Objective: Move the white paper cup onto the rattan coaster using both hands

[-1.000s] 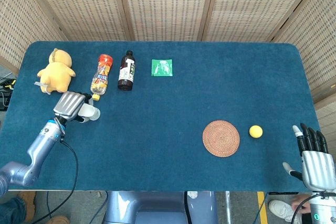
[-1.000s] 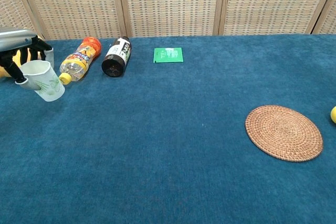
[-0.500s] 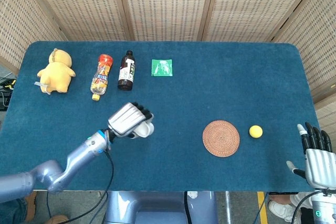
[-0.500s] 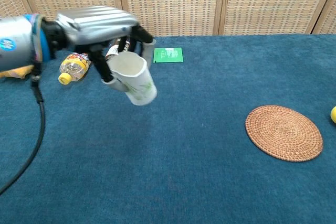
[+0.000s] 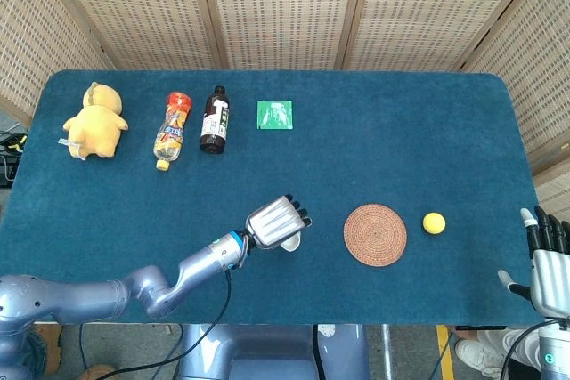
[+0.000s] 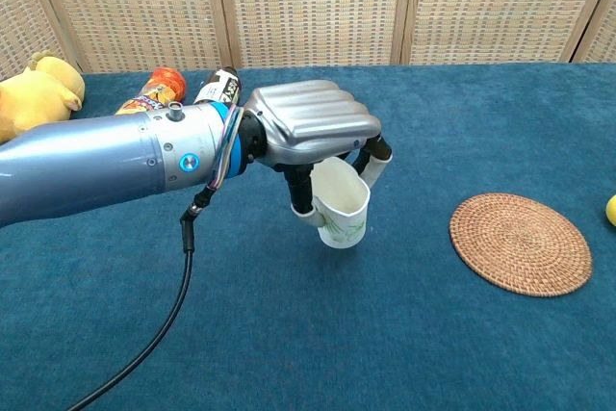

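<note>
My left hand [image 6: 310, 127] holds the white paper cup [image 6: 340, 207] from above, fingers around its rim, near the table's middle. In the head view the left hand [image 5: 275, 221] covers most of the cup [image 5: 291, 242], which shows just under its fingers. The round rattan coaster [image 5: 375, 234] lies flat to the right of the cup, a short gap away; the chest view shows the coaster [image 6: 521, 243] bare. My right hand [image 5: 549, 260] hangs off the table's front right corner with its fingers apart, holding nothing.
A small yellow ball [image 5: 434, 222] sits just right of the coaster. Along the far left lie a yellow plush toy [image 5: 93, 122], an orange bottle [image 5: 173, 125], a dark bottle [image 5: 214, 119] and a green packet [image 5: 274, 115].
My left hand has carried the cup rightward from the table's left side to just left of the coaster. The right hand has drifted slightly right.
</note>
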`<state>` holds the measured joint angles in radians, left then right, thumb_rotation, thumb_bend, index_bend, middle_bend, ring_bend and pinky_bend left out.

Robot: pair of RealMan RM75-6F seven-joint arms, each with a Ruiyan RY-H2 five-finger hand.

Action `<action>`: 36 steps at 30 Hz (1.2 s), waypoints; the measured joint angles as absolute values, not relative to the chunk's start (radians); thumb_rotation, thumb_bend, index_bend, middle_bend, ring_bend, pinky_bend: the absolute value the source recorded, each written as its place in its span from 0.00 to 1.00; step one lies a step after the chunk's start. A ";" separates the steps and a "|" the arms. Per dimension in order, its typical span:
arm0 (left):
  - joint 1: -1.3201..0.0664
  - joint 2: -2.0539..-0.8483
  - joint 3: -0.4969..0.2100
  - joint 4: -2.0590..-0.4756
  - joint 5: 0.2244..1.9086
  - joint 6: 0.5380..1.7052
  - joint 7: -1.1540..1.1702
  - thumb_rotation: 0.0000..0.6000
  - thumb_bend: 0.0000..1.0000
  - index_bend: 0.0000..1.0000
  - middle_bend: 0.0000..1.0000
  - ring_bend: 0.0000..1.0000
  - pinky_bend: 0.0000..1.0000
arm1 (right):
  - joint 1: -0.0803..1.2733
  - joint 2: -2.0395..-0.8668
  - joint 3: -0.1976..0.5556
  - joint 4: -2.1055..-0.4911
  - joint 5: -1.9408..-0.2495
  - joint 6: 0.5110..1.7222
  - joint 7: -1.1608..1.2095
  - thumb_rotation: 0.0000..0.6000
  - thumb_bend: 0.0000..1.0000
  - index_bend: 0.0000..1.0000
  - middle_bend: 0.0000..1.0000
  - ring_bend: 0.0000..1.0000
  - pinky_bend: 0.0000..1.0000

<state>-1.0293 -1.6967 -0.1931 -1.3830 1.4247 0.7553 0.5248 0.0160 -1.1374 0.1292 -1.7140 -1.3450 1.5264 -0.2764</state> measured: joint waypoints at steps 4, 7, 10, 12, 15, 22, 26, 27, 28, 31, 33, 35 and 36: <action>-1.037 -1.711 -0.184 -1.370 1.413 0.756 0.523 1.00 0.02 0.48 0.38 0.38 0.47 | 0.017 -1.136 0.129 -1.712 -1.339 1.520 -0.269 1.00 0.00 0.01 0.00 0.00 0.00; -1.040 -1.709 -0.176 -1.376 1.402 0.744 0.540 1.00 0.00 0.18 0.19 0.20 0.35 | 0.017 -1.135 0.128 -1.714 -1.343 1.524 -0.269 1.00 0.00 0.01 0.00 0.00 0.00; -1.042 -1.697 -0.171 -1.401 1.355 0.727 0.581 1.00 0.00 0.00 0.04 0.08 0.29 | 0.016 -1.134 0.125 -1.717 -1.348 1.528 -0.269 1.00 0.00 0.01 0.00 0.00 0.00; -1.042 -1.683 -0.168 -1.435 1.317 0.725 0.619 1.00 0.00 0.00 0.01 0.05 0.28 | 0.016 -1.134 0.123 -1.719 -1.351 1.530 -0.269 1.00 0.00 0.01 0.00 0.00 0.00; -1.038 -1.652 -0.166 -1.486 1.291 0.737 0.643 1.00 0.00 0.00 0.00 0.01 0.25 | 0.015 -1.133 0.121 -1.721 -1.357 1.533 -0.269 1.00 0.00 0.02 0.00 0.00 0.00; -0.974 -1.511 -0.165 -1.610 1.285 0.833 0.582 1.00 0.00 0.00 0.00 0.00 0.01 | 0.017 -1.136 0.111 -1.726 -1.372 1.531 -0.278 1.00 0.00 0.02 0.00 0.00 0.00; -0.912 -1.411 -0.167 -1.673 1.267 0.893 0.496 1.00 0.00 0.00 0.00 0.00 0.00 | 0.019 -1.141 0.103 -1.726 -1.377 1.527 -0.290 1.00 0.00 0.02 0.00 0.00 0.00; -0.891 -1.373 -0.166 -1.697 1.260 0.906 0.474 1.00 0.00 0.00 0.00 0.00 0.00 | 0.020 -1.142 0.102 -1.727 -1.378 1.526 -0.294 1.00 0.00 0.02 0.00 0.00 0.00; -0.874 -1.343 -0.165 -1.714 1.256 0.919 0.458 1.00 0.00 0.00 0.00 0.00 0.00 | 0.021 -1.144 0.101 -1.727 -1.379 1.525 -0.298 1.00 0.00 0.02 0.00 0.00 0.00; -0.804 -1.239 -0.158 -1.773 1.248 0.985 0.411 1.00 0.00 0.00 0.00 0.00 0.00 | 0.025 -1.150 0.100 -1.727 -1.381 1.522 -0.309 1.00 0.00 0.02 0.00 0.00 0.00; -0.753 -1.181 -0.152 -1.807 1.243 1.041 0.381 1.00 0.00 0.00 0.00 0.00 0.00 | 0.027 -1.153 0.098 -1.727 -1.382 1.518 -0.312 1.00 0.00 0.02 0.00 0.00 0.00; -0.709 -1.144 -0.146 -1.827 1.237 1.091 0.359 1.00 0.00 0.00 0.00 0.00 0.00 | 0.032 -1.156 0.097 -1.725 -1.385 1.510 -0.315 1.00 0.00 0.02 0.00 0.00 0.00; -0.678 -1.127 -0.140 -1.839 1.232 1.125 0.348 1.00 0.00 0.00 0.00 0.00 0.00 | 0.035 -1.157 0.096 -1.723 -1.386 1.506 -0.317 1.00 0.00 0.02 0.00 0.00 0.00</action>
